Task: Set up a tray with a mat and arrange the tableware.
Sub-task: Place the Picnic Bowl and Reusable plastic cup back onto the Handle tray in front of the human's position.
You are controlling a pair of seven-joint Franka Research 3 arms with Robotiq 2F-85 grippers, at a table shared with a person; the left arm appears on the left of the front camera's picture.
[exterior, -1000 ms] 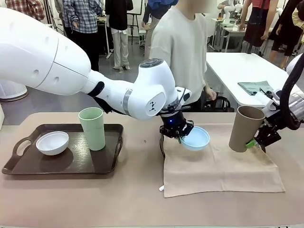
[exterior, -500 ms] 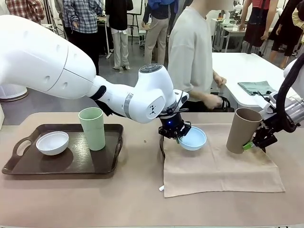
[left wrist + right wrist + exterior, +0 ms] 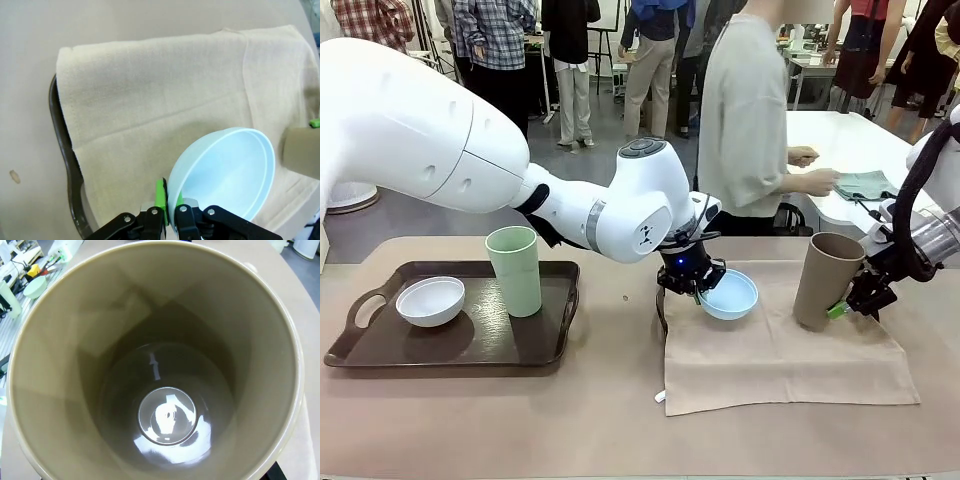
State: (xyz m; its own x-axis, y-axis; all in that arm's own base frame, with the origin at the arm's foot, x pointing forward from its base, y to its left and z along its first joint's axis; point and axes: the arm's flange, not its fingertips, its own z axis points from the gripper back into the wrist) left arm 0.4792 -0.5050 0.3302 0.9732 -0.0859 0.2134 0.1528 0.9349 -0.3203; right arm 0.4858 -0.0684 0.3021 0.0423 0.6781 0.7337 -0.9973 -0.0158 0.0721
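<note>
Where the tray (image 3: 350, 352) sits at left, a white bowl (image 3: 430, 300) and green tumbler (image 3: 514, 270) stand on it, slightly apart. Mid-table, the left gripper (image 3: 692, 290) pinches the blue bowl (image 3: 732, 295) by its rim, tilted, over the mat's (image 3: 770, 362) left part. At right, the right gripper (image 3: 850, 300) clasps the brown tumbler (image 3: 826, 278), tilted, over the mat's far right corner.

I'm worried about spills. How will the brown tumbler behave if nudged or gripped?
The tumbler is tall and narrow, so it probably tips easily when nudged near the rim. Its glossy inside suggests a hard, slick wall that might slip in the right gripper. Its rim looks round under the grip, so likely stiff.
</note>
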